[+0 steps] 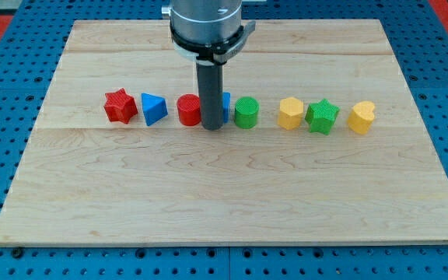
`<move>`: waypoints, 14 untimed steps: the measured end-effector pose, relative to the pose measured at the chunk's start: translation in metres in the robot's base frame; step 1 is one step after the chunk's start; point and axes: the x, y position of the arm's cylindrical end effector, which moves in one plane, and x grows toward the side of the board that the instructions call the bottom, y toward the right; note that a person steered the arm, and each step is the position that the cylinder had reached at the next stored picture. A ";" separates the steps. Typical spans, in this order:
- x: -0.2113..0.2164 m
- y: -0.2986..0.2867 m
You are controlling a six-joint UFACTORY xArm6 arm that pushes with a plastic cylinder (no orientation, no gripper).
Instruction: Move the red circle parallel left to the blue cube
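My tip [211,127] sits between red circle [188,110] — left — and blue cube [224,107].

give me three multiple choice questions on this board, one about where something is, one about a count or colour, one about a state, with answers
1. Where is my tip in the row of blocks?
A. beyond the yellow blocks at the view's right
B. between the red circle and the blue cube
C. left of the red star

2. How many green blocks are on the board?
A. one
B. two
C. four

3. What is the state of the blue cube?
A. partly hidden behind the rod
B. stacked on a red block
C. off the board

Answers:
1. B, the rod comes down right between those two blocks.
2. B, a green cylinder and a green star show, no others.
3. A, only its right edge shows past the rod.
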 end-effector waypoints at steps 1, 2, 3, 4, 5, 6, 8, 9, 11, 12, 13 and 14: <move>-0.020 0.001; -0.042 0.006; -0.055 0.033; -0.070 0.040; -0.078 0.037; -0.065 0.032; 0.011 0.009; 0.040 -0.010; -0.047 -0.052; -0.052 -0.062; -0.055 -0.095; -0.061 -0.096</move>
